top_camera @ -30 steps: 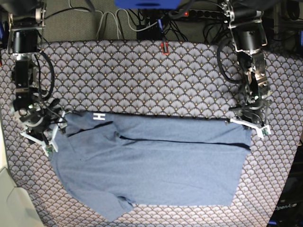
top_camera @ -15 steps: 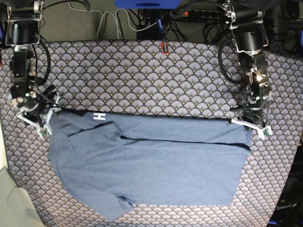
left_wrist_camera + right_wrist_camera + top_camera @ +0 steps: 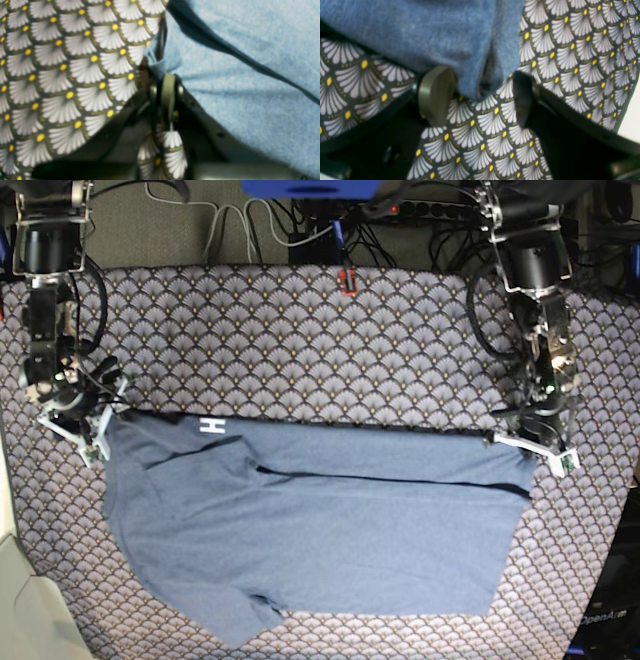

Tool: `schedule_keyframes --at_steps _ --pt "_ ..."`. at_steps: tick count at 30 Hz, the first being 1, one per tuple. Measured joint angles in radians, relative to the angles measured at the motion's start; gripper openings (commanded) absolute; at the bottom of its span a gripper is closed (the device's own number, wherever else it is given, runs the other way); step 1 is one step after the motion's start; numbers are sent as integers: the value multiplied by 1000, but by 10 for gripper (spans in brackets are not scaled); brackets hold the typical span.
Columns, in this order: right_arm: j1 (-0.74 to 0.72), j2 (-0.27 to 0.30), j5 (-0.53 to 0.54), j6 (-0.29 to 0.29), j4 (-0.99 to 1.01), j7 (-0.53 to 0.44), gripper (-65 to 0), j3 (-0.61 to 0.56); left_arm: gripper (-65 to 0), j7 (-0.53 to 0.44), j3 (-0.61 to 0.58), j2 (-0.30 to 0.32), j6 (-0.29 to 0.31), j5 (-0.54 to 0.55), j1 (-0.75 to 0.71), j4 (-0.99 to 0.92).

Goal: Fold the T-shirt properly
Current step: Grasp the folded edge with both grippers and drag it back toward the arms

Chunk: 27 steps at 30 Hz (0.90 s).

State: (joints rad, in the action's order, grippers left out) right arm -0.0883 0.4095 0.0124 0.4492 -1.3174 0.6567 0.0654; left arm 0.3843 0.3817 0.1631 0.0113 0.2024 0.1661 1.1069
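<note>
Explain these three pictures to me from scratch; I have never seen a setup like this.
This is a two-armed robot working at a table. One picture looks down from overhead; the other two come from cameras on each wrist, close to the claws. On the fan-patterned tablecloth lies a large slate-blue short-sleeved T-shirt, partly folded along its far edge. The left claw, on the right in the overhead picture, is pinched shut on a corner of the shirt; its wrist camera shows the cloth bunched at the tips. The right claw is open, its two pads either side of the shirt's edge, gripping nothing.
</note>
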Motion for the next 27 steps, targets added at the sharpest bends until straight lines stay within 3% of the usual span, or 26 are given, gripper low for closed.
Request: schedule_keyframes --at_steps 12,27 --pt "-3 -3 3 0 0 -1 -650 -3 -648 0 0 0 0 0 0 0" --pt "36 4 11 4 -22 4 -650 -2 -648 12 -4 26 13 4 -33 21"
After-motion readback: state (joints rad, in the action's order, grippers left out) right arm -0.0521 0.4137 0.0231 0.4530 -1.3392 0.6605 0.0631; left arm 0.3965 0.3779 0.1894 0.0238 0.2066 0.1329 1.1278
